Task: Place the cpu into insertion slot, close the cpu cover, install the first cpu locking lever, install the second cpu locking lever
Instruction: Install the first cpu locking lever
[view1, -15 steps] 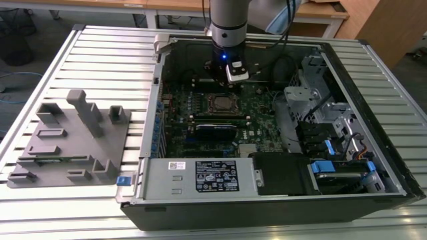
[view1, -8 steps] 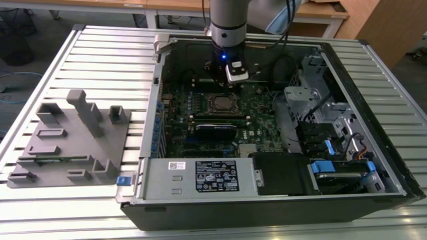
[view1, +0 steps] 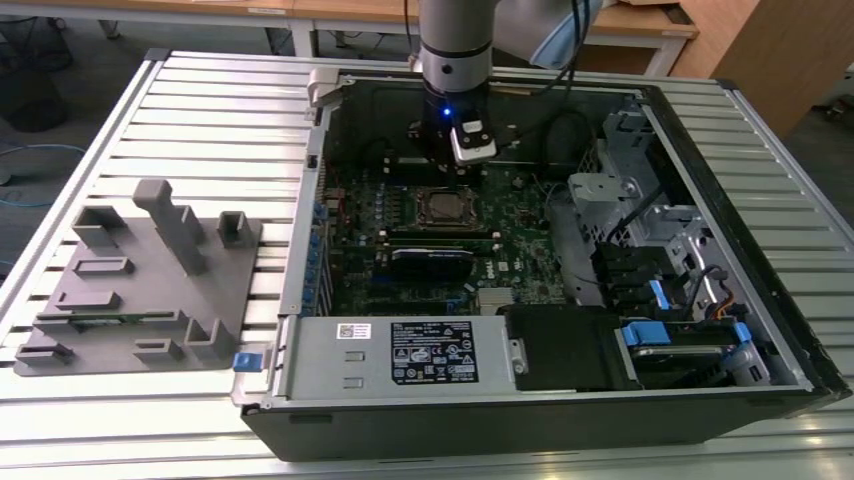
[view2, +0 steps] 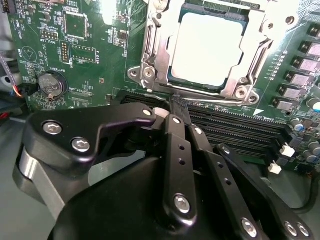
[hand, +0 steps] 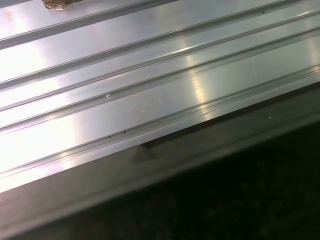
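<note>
Gripper just beside cpu in insertion slot

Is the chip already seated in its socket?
Yes, in the second wrist view the chip sits in the socket, with the metal cover framing it.

The chip, square with a pale silvery top, sits flat in the socket on the green board. The silvery cover lies down around the chip's edges.
</note>
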